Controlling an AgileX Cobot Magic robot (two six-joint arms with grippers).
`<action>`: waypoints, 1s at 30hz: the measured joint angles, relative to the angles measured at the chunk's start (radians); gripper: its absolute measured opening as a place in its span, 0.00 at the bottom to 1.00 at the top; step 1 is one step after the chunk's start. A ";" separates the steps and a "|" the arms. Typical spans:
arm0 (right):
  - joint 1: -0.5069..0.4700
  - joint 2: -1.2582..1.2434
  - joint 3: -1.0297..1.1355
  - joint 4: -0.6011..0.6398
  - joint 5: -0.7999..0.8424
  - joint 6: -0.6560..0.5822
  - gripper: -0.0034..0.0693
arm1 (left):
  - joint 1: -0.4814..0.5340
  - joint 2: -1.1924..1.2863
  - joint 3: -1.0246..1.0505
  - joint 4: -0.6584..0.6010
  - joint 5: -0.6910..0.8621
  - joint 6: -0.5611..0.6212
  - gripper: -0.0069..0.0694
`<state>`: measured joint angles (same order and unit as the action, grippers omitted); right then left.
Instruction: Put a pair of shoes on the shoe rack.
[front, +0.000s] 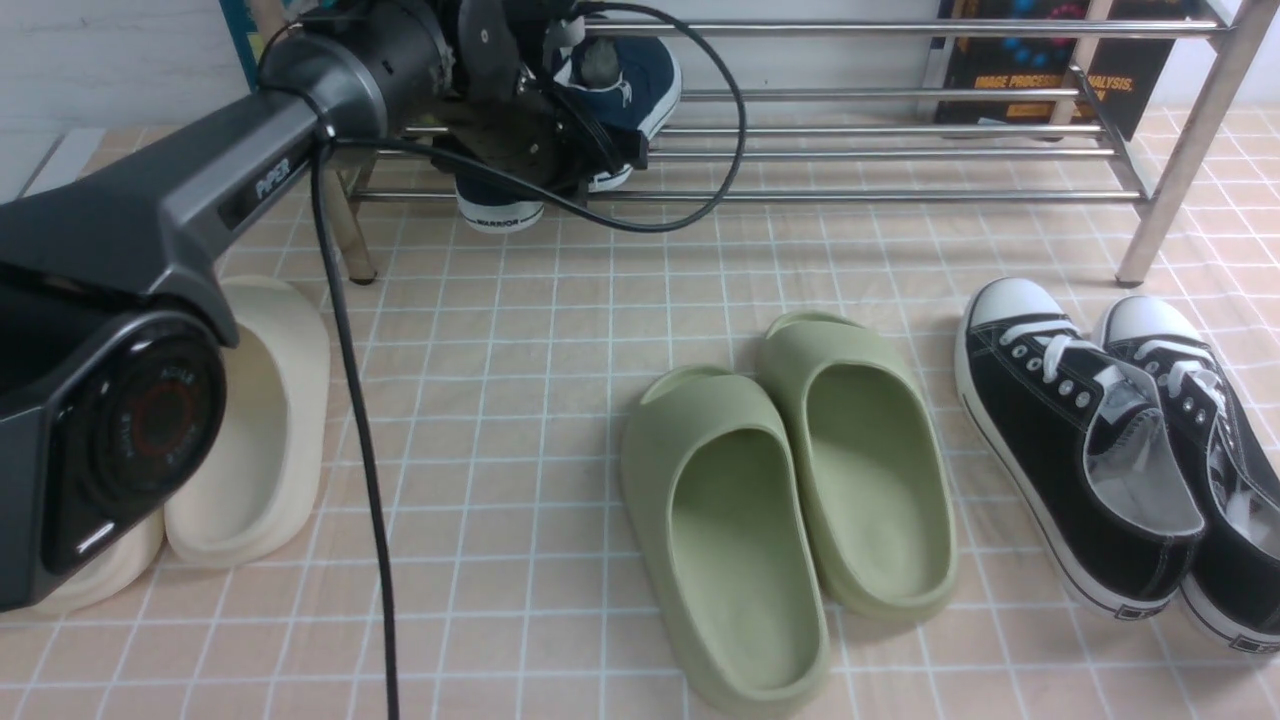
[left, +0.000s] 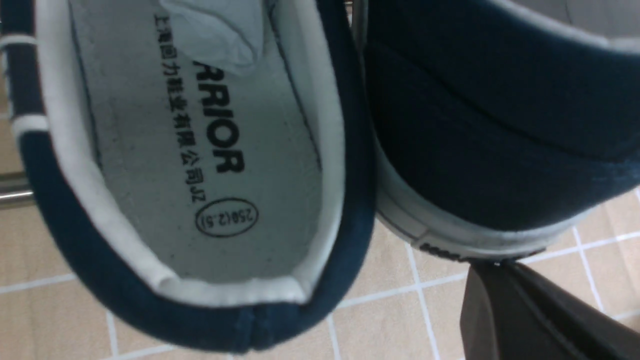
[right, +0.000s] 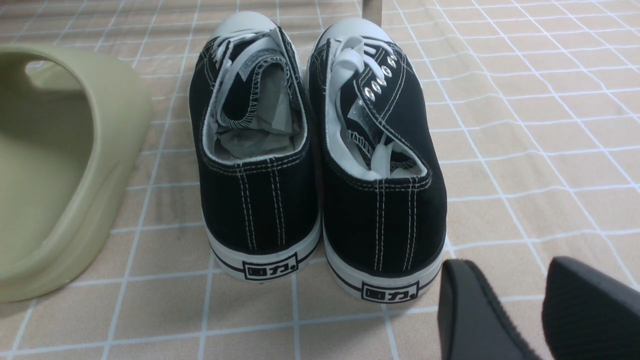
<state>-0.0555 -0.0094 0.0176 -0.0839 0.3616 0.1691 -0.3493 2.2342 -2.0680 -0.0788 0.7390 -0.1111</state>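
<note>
Front view: left claw (front: 575, 130) clenched beside the pair of shoes (front: 628, 85), which sit crookedly on the shoe rack (front: 900, 155). Pulling away could topple them.

Navy white-soled shoes (front: 628, 92), touching, left end of chrome shoe rack (front: 880, 154)

The floor (front: 560, 400) is covered all over in peach-coloured material printed with a white grid of squares. In the right wrist view this covering lies slightly wrinkled. At the back rises a white wall (front: 110, 60), crossed at the upper left by faint horizontal lines. Far right against it stands a black book cover (front: 1010, 75) with orange lettering. The light is even and soft, with faint shadows.
</note>
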 joint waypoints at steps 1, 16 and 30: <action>0.000 0.000 0.000 0.000 0.000 0.000 0.37 | 0.000 -0.008 0.000 0.003 0.008 0.000 0.10; 0.000 0.000 0.000 0.000 0.000 0.000 0.37 | 0.001 -0.634 -0.005 0.296 0.286 0.000 0.12; 0.000 0.000 0.000 0.000 0.000 0.000 0.37 | 0.001 -1.346 0.788 0.437 0.286 -0.156 0.13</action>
<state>-0.0555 -0.0094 0.0176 -0.0839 0.3616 0.1691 -0.3482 0.8885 -1.2799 0.3578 1.0251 -0.2671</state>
